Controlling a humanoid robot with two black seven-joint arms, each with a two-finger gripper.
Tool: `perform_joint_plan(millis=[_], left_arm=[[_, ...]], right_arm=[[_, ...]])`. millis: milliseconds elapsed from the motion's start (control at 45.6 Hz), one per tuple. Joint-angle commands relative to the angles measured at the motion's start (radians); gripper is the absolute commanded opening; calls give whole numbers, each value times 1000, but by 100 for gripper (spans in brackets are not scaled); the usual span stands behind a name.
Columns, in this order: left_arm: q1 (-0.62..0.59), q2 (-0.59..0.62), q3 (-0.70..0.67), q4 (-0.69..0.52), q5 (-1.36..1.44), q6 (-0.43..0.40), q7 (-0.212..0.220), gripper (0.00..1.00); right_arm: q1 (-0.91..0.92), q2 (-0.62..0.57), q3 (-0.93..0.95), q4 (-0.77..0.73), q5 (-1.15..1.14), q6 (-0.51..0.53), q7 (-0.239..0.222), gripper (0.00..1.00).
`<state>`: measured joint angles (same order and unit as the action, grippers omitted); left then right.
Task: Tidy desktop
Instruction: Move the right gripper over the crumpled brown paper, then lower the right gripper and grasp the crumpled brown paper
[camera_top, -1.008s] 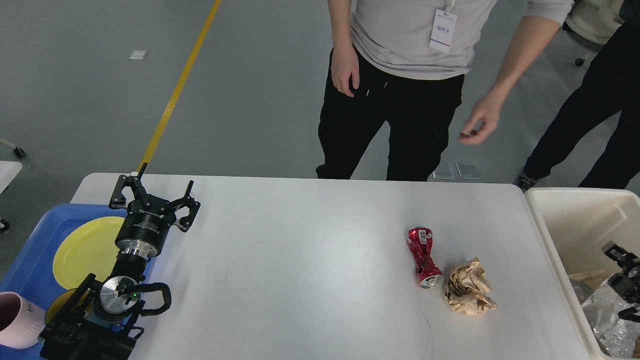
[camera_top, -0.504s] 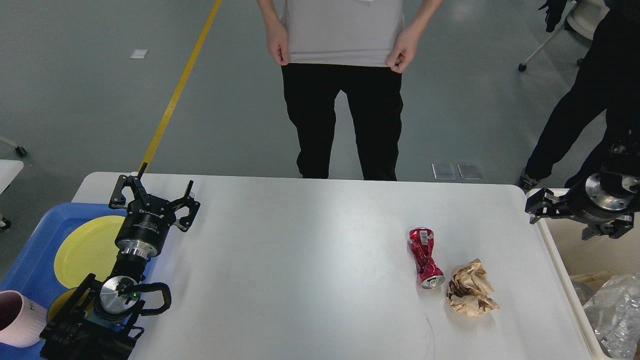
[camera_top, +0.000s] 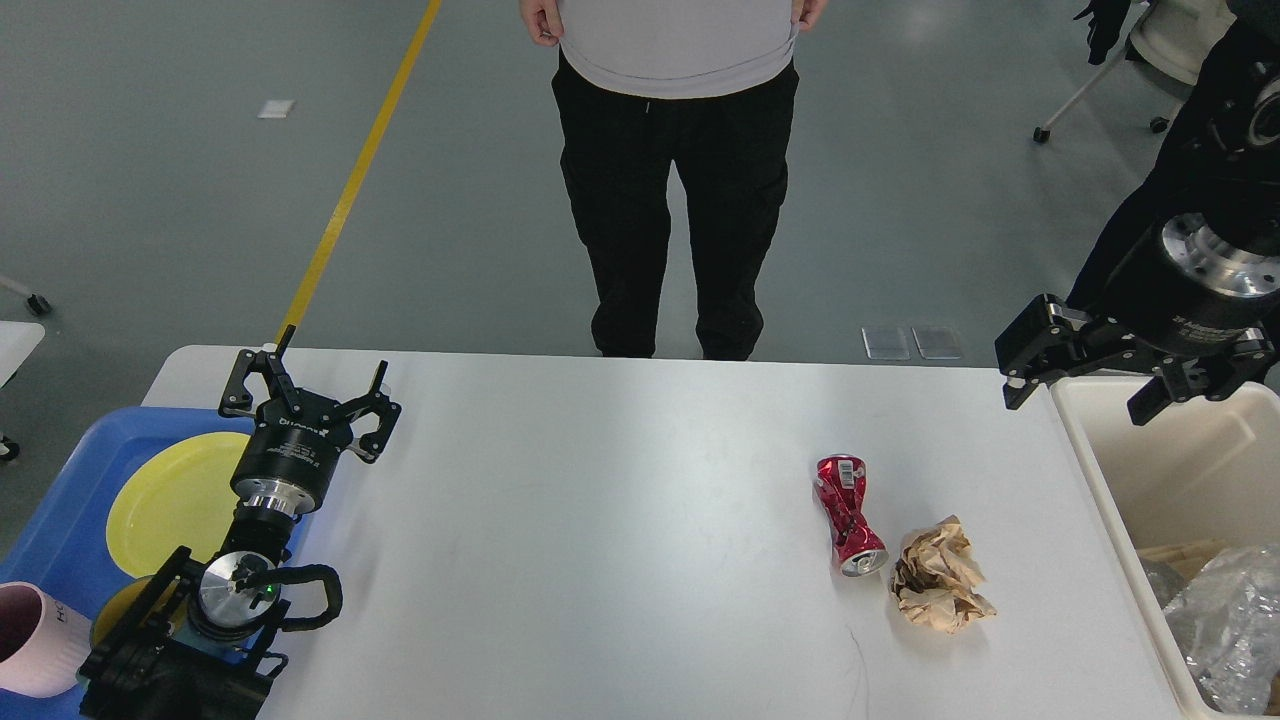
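Grey floor (camera_top: 180, 200) with yellow line (camera_top: 360, 170) beyond; person (camera_top: 675, 170) standing at far edge, hands at shirt hem, probably clear of the arms. White desktop (camera_top: 620, 560) filling much of view's lower half, matte, rounded corners, mostly bare. Cream bin (camera_top: 1130, 450) hard against right edge, plastic wrap and other scraps inside, likely the drop point for trash. Blue tray (camera_top: 60, 520) at left edge holding yellow plate (camera_top: 165, 500) and pink cup (camera_top: 35, 640), likely the spot for dishes. Right gripper (camera_top: 1085, 385) raised over bin's far-left corner, fingers apart, empty, seemingly placed to swing toward the trash. Left gripper (camera_top: 310, 390) parked over desktop beside tray, fingers apart, empty. Paper wad (camera_top: 938, 590) right of centre, crumpled brown, touching or just beside crushed red can (camera_top: 848, 512) lying on its side. Both near bin, so short carry; judged next targets, neither yet gripped.
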<state>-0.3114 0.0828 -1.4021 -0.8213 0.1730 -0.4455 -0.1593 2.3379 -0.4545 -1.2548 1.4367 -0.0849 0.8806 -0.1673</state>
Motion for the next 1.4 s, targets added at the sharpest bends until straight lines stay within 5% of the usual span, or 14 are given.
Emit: perform_joint_plan(millis=[0, 175, 307, 592, 745, 1008, 1380], left_arm=[[0, 0, 0, 1, 0, 1, 0, 97], [0, 0, 0, 1, 0, 1, 0, 97], [0, 0, 0, 1, 0, 1, 0, 97], [0, 0, 0, -1, 0, 1, 0, 97], [0, 0, 0, 1, 0, 1, 0, 97], [0, 0, 0, 1, 0, 1, 0, 97], [0, 0, 0, 1, 0, 1, 0, 97]], right_arm=[[152, 28, -17, 96, 47, 26, -11, 100], [273, 89, -12, 154, 79, 46, -9, 100], [271, 102, -17, 157, 80, -35, -4, 100], [250, 102, -25, 156, 73, -40, -4, 100], [115, 103, -17, 145, 68, -81, -8, 100], [-247, 106, 9, 97, 65, -416, -9, 100], [-666, 183, 74, -104, 62, -634, -9, 100]])
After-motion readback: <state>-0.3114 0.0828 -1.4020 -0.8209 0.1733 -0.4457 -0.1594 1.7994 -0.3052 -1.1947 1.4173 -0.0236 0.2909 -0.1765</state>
